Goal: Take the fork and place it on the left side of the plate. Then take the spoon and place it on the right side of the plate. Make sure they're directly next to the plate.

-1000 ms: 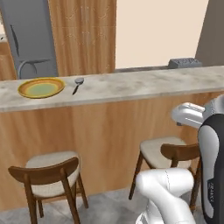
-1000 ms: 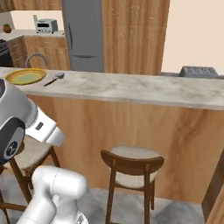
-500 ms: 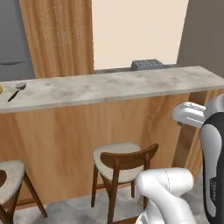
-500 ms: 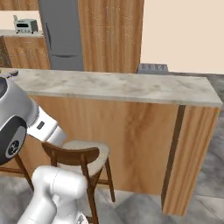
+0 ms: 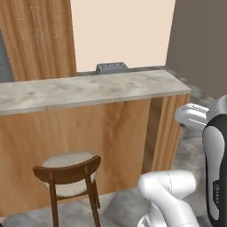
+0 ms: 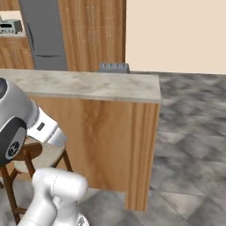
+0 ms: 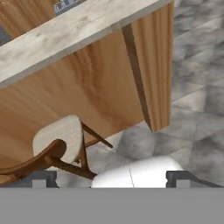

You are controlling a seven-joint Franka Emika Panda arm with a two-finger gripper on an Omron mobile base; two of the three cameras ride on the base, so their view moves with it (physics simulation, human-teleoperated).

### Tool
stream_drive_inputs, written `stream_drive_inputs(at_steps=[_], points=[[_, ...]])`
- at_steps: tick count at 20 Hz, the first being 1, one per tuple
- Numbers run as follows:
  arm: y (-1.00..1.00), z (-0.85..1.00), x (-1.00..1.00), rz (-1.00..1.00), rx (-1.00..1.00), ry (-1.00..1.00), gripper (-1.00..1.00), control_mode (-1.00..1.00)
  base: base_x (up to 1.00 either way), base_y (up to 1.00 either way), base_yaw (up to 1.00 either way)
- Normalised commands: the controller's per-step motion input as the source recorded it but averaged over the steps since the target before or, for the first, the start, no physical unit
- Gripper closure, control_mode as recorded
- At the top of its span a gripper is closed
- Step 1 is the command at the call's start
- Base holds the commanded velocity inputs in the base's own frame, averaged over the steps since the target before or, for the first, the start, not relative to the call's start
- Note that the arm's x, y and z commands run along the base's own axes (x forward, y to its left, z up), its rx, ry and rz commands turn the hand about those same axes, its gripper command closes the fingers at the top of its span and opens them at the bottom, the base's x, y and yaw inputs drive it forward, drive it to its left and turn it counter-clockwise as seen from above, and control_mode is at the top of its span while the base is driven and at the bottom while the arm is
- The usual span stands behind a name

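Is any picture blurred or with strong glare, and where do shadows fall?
Left base view: soft, no glare; counter evenly lit. Right base view: a little soft, panel under the counter edge shaded. Hand view: stool fairly sharp, faint shadow on the floor.

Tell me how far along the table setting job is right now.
Nothing looks done yet. The tool is open and empty, its fingertips wide apart above a stool. The robot faces the end of the counter, where this stretch carries no plate, fork or spoon. Left: reach the plate, set the fork on its left, then the spoon on its right.
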Motion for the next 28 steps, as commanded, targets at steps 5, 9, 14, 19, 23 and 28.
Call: stream_drive_inputs(at_steps=[5, 9, 14, 19, 23, 28], points=[[0.0, 0.0, 0.0, 0.0, 0.0, 0.0, -1.0, 1.0, 0.3, -1.0, -0.02], [0.0, 0.0, 0.0, 0.0, 0.0, 0.0, -1.0, 1.0, 0.43, -1.0, 0.0], [0.0, 0.0, 0.0, 0.0, 0.0, 0.0, -1.0, 1.0, 0.64, -1.0, 0.0], [0.0, 0.0, 0.0, 0.0, 0.0, 0.0, -1.0, 1.0, 0.82, -1.0, 0.0], [0.0, 0.0, 0.0, 0.0, 0.0, 0.0, -1.0, 1.0, 0.94, -1.0, 0.01], [0.0, 0.0, 0.0, 0.0, 0.0, 0.0, -1.0, 1.0, 1.0, -0.9, 0.09]])
